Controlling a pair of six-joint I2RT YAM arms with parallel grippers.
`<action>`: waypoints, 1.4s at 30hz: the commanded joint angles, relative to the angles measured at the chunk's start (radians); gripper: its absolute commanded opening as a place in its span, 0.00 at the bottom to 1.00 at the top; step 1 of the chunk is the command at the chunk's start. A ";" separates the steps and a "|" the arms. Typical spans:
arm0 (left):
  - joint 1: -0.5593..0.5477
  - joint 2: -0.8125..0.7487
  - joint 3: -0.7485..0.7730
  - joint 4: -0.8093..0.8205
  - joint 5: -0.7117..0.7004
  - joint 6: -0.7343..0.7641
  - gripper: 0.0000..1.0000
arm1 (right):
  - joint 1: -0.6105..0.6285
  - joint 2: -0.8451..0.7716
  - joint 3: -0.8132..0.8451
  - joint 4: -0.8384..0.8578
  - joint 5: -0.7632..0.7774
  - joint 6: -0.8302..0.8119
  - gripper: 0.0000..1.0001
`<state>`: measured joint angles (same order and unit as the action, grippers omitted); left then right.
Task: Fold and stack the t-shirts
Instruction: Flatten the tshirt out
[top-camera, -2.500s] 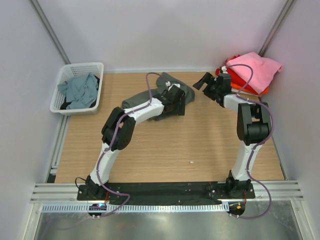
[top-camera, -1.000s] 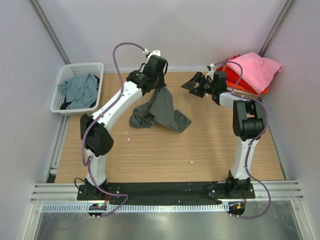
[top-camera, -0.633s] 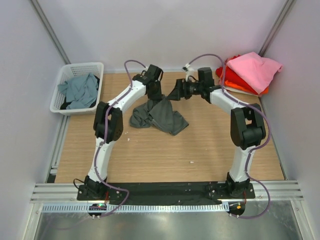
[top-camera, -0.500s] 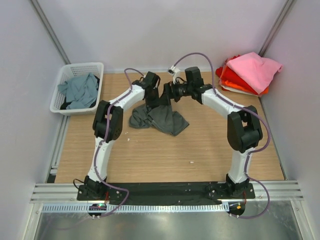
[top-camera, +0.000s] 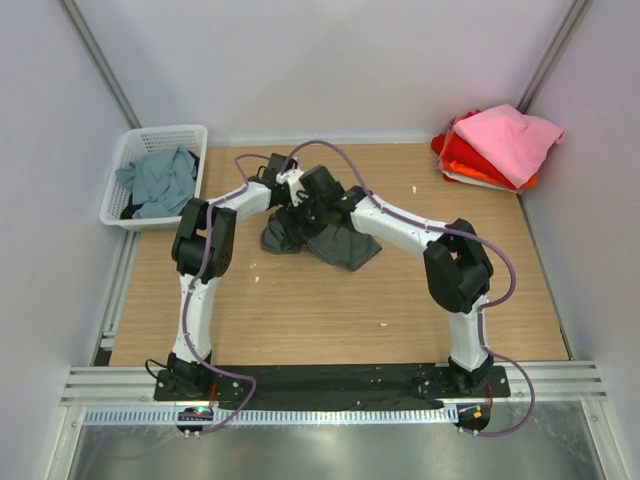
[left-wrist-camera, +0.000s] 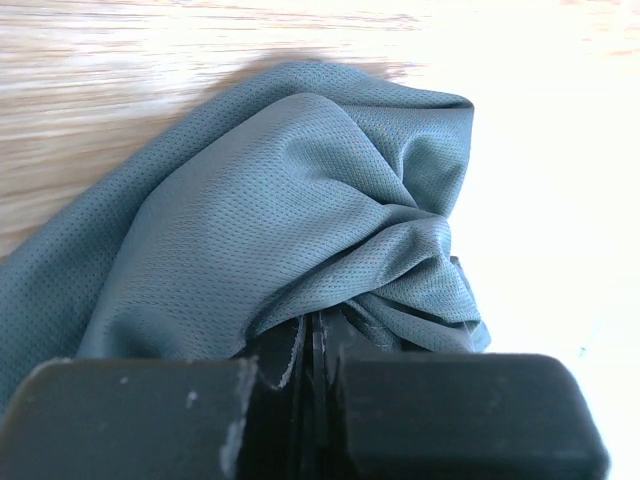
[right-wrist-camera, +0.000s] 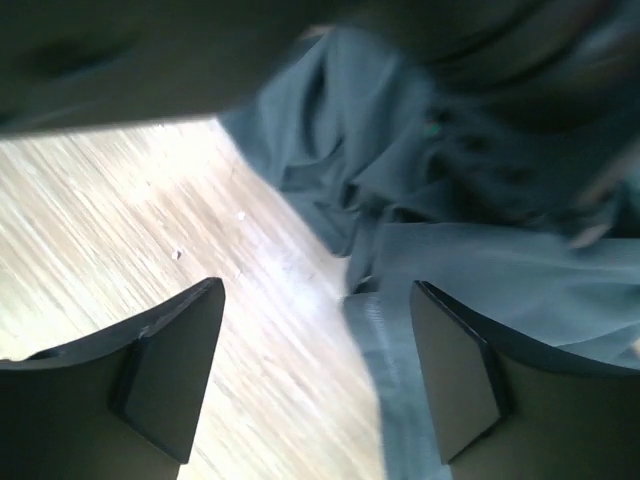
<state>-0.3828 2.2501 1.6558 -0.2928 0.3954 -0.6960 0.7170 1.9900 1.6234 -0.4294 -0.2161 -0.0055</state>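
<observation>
The left claw (left-wrist-camera: 312, 345) is pinched together on a bunched fold of the dark charcoal-grey mesh-knit t-shirt (left-wrist-camera: 270, 210). The cloth spills away ahead of its fingers onto the light wooden tabletop (top-camera: 330, 310).

The right claw (right-wrist-camera: 310, 375) has its two dark fingers spread wide apart with nothing between them. It hangs low over the table, with bare wood under one finger and crumpled grey cloth ahead of and beneath the other. That view is blurred, so it cannot be told whether a finger touches the cloth.

Seen from above, the two claws sit close together at the far side of the shirt. The shirt lies in a rumpled heap just nearer the arm bases than they are.

Well off to the right of the claws, in the far corner, rests a pile of pink, red and orange t-shirts (top-camera: 505, 135). Well off to their left stands a white plastic lattice basket (top-camera: 125, 150) holding a dusty teal-grey t-shirt (top-camera: 160, 180).

The step in hand looks like spreading the charcoal shirt out before folding; it is not yet flat. The next move probably calls for the right claw to close on a second point of the edge near the left claw's grip. The two would then draw apart to stretch the cloth.
</observation>
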 joint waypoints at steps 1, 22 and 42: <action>0.016 0.032 -0.031 0.075 0.105 -0.037 0.01 | 0.044 0.001 0.049 -0.032 0.248 0.018 0.79; 0.061 0.019 -0.128 0.216 0.226 -0.119 0.00 | 0.079 0.112 0.041 -0.003 0.574 0.154 0.47; 0.067 -0.316 -0.300 0.101 0.214 0.115 0.00 | -0.260 -0.370 -0.249 -0.080 0.680 0.318 0.01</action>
<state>-0.3248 2.0422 1.3769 -0.1467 0.5915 -0.6659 0.5320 1.6890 1.4418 -0.4919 0.4515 0.2485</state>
